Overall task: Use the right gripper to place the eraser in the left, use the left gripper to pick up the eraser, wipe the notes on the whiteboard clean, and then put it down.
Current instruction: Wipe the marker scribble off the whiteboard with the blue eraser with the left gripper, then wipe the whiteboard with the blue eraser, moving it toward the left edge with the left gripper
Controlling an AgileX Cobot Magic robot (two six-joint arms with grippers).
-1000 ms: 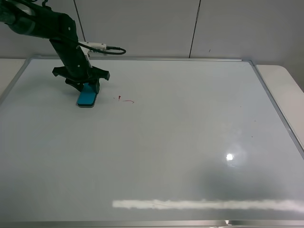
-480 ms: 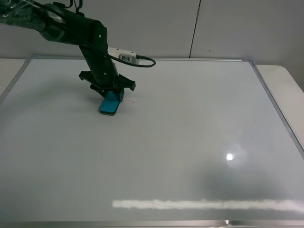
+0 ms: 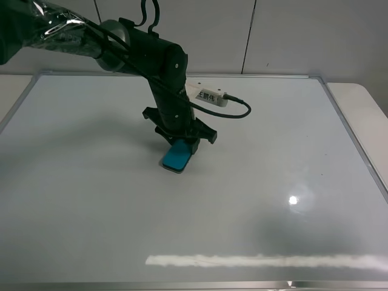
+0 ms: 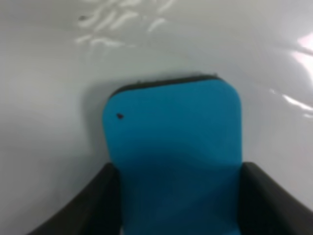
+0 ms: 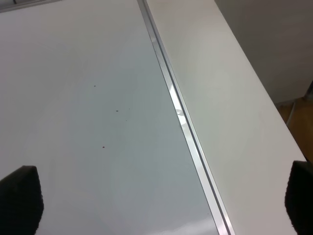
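While the left gripper (image 3: 182, 144) clamps the eraser (image 3: 177, 157) across its width, its long axis runs outward, flat on the whiteboard (image 3: 273, 157)

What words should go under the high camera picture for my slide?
The left gripper presses the teal eraser onto the whiteboard; no red notes show.

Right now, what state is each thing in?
left pincer: shut on the eraser
eraser: held, pressed flat on the whiteboard
whiteboard: lying flat, no red notes visible
right pincer: open, holding nothing, over the whiteboard's edge
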